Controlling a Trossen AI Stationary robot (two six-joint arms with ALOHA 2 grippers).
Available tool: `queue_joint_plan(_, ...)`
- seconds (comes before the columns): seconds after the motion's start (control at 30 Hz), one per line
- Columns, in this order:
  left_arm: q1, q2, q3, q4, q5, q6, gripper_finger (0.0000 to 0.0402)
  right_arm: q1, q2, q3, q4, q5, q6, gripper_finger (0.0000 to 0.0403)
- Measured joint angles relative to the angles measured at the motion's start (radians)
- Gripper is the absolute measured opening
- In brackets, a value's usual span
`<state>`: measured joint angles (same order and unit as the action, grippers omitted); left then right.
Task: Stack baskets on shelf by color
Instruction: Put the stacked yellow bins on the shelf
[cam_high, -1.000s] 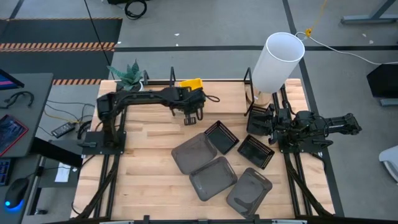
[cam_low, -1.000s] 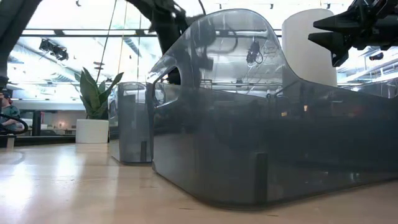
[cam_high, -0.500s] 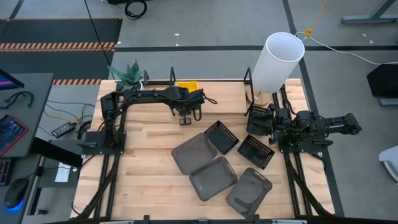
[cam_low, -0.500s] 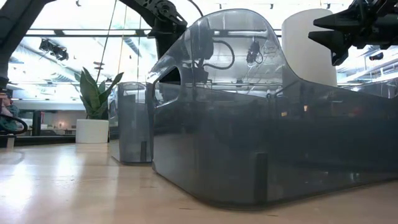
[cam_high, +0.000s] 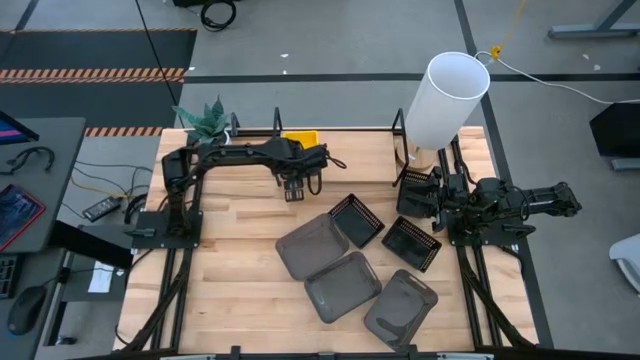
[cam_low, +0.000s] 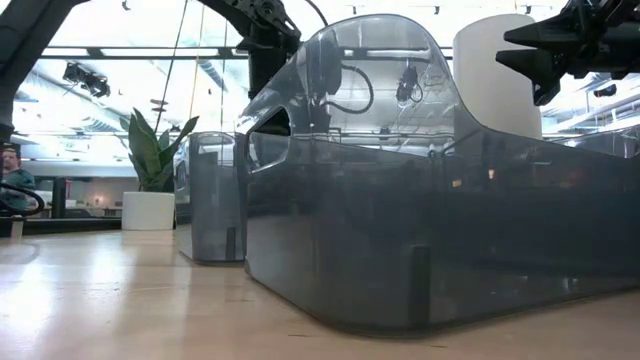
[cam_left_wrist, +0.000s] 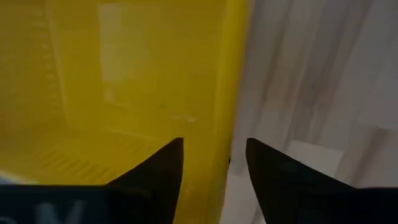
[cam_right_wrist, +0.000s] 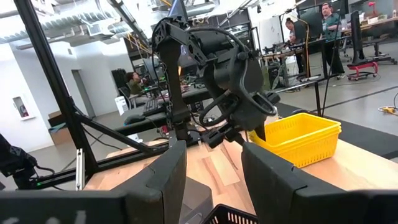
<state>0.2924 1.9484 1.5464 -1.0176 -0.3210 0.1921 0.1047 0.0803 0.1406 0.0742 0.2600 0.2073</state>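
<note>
While the right claw (cam_high: 432, 205) is waiting with parted fingers at the worktop's (cam_high: 235, 270) right edge, the left claw (cam_high: 291, 193) is hanging released just in front of the yellow baskets (cam_high: 303, 137) in the shelf (cam_high: 398, 130) at the far edge. Grey baskets (cam_high: 340, 282) and black mesh baskets (cam_high: 356, 220) are lying mid-worktop.

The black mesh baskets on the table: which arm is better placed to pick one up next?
Probably the right. The right gripper hangs open beside the black mesh baskets, while the left gripper is at the yellow basket by the shelf, farther away.
</note>
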Motion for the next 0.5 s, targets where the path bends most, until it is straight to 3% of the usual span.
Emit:
queue_joint_plan(0.2, 0.003, 0.000, 0.078, -0.080, 0.002, -0.044, 0.0193, 0.000, 0.000, 0.000, 0.000, 0.000, 0.000, 0.0160)
queue_joint_plan(0.5, -0.006, -0.001, 0.152, -0.064, 0.003, -0.028, 0.0172, 0.000, 0.000, 0.000, 0.000, 0.000, 0.000, 0.0160)
